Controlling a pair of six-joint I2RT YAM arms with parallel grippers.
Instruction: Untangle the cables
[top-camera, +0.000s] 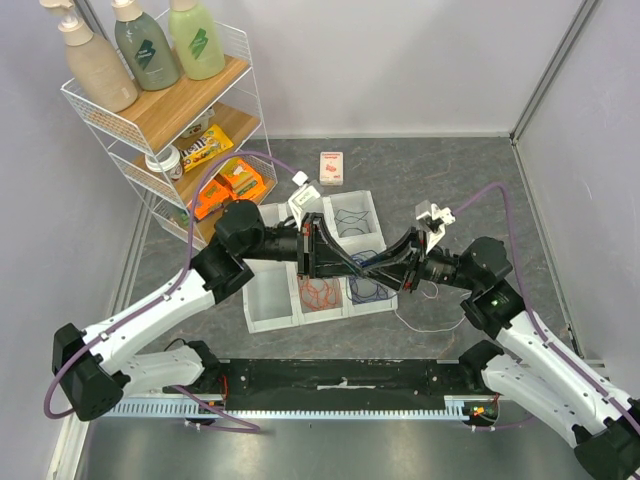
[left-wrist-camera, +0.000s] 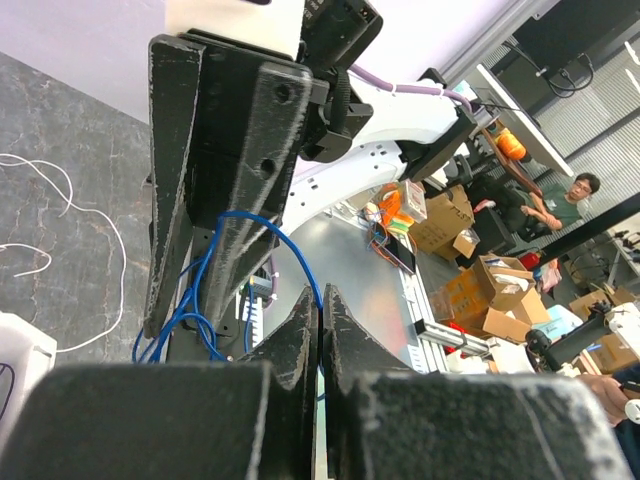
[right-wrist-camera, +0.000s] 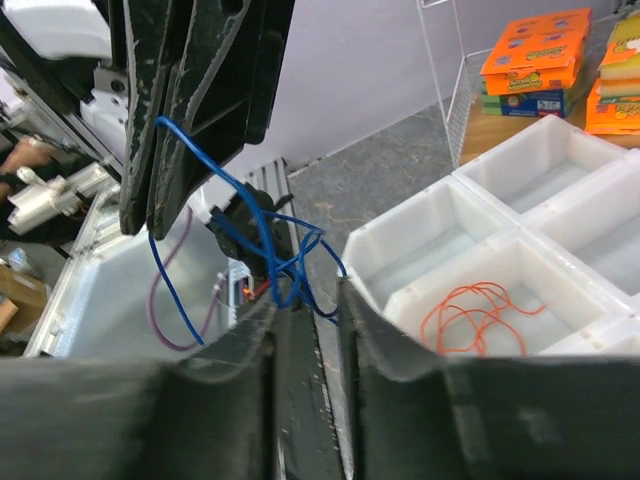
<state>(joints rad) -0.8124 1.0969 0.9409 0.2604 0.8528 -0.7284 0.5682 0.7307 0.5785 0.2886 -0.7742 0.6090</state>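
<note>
A blue cable (left-wrist-camera: 292, 243) hangs in the air between the two grippers, above the white tray (top-camera: 268, 312). My left gripper (left-wrist-camera: 320, 296) is shut on one strand of it. In the right wrist view the cable's tangled loops (right-wrist-camera: 268, 235) sit at the tips of my right gripper (right-wrist-camera: 305, 290), whose jaws stand a little apart. In the top view the two grippers meet tip to tip (top-camera: 362, 265). An orange cable (right-wrist-camera: 478, 315), a black cable (top-camera: 351, 220) and a blue-purple cable (top-camera: 368, 291) lie in separate tray compartments. A white cable (top-camera: 432, 320) lies loose on the table.
A wire shelf rack (top-camera: 150, 110) with bottles and snack boxes stands at the back left, close to the tray. A small card box (top-camera: 331, 167) lies behind the tray. Grey walls close the back and the right side.
</note>
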